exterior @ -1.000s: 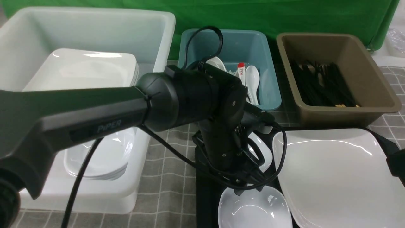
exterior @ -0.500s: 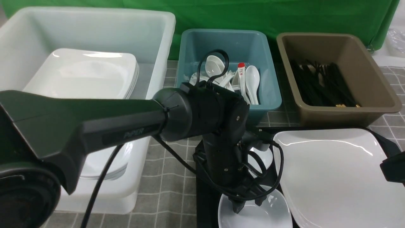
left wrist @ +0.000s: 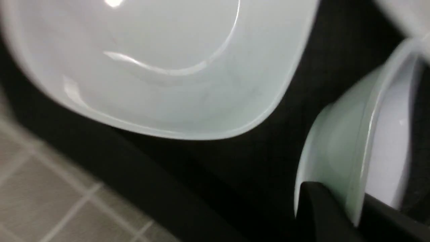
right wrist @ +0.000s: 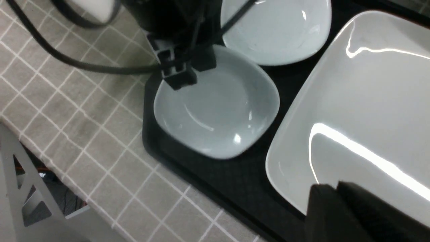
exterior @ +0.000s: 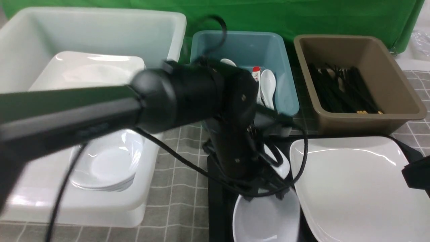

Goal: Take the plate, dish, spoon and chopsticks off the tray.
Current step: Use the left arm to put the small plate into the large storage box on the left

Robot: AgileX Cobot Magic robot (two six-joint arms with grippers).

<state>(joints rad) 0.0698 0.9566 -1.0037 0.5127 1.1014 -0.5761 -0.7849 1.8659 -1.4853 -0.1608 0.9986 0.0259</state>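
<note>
My left gripper [exterior: 265, 194] is shut on the far rim of a small pale dish [exterior: 265, 216] at the tray's front left. The wrist view shows the rim clamped between its fingers [left wrist: 352, 205]; the right wrist view shows the same grip [right wrist: 178, 72] and dish [right wrist: 215, 107]. The black tray [exterior: 218, 205] also carries a second small dish [exterior: 280, 163] and the large white plate [exterior: 356, 181]. My right gripper [right wrist: 331, 190] is shut and empty over the plate's [right wrist: 369, 101] near rim. No spoon or chopsticks show on the tray.
A big white tub [exterior: 100, 40] at the left holds stacked plates and dishes. A teal tub [exterior: 285, 84] holds spoons. A brown tub [exterior: 386, 84] holds several black chopsticks. The grey checked cloth [exterior: 178, 188] lies between tub and tray.
My left arm dropped onto the front dish's far rim, closed on it, then rose. The dish now hangs tilted from the gripper. The right gripper barely moved.
</note>
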